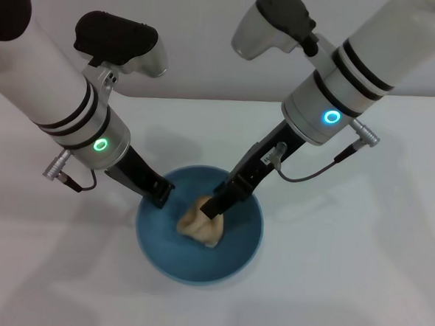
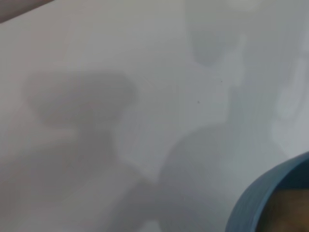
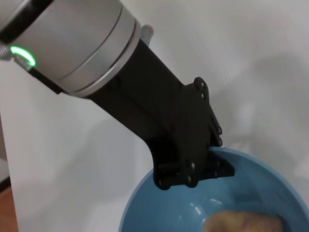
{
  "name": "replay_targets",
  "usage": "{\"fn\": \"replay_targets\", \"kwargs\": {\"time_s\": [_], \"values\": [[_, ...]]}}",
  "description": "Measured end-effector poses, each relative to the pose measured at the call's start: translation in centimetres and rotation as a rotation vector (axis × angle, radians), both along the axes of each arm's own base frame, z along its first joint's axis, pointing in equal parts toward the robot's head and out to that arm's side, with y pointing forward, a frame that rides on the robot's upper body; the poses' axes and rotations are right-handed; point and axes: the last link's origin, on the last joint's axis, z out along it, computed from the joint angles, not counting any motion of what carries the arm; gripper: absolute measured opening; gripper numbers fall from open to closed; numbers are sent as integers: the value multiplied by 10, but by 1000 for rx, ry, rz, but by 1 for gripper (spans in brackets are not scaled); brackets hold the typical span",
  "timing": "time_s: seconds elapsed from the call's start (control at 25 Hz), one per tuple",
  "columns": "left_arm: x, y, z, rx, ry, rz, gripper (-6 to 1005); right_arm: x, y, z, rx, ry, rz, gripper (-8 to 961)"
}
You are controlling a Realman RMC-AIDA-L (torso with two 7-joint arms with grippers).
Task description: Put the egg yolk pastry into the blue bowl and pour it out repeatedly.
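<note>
The blue bowl (image 1: 234,253) stands on the white table in the middle of the head view. My left gripper (image 1: 160,195) is shut on the bowl's left rim; the right wrist view shows it (image 3: 193,174) clamped over the edge of the bowl (image 3: 159,212). My right gripper (image 1: 213,211) reaches down into the bowl and is letting go of the tan egg yolk pastry (image 1: 197,227), which sits low inside the bowl. The pastry also shows in the right wrist view (image 3: 241,223). The left wrist view shows a piece of the bowl's rim (image 2: 251,203).
The white table (image 1: 357,290) spreads around the bowl on all sides, with a pale wall behind it. Both arms lean in over the bowl from the back.
</note>
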Motion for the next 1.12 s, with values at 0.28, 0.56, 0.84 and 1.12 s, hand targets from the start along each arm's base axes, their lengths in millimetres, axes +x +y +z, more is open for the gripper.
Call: {"fn": "replay_targets", "kwargs": {"time_s": [0.28,0.56,0.84,1.12], "values": [[-4,1,0,11,-1,4,17,-10,13,23,70,18,-122,410],[-5,4,-9,30,21,-74,18,-4,30,67,199,65,-192,422],[0,8,-25,101,18,-234,18,55,39,106,446,181,-373,422],[15,9,-34,174,-2,-403,18,122,13,141,609,529,-489,423]]}}
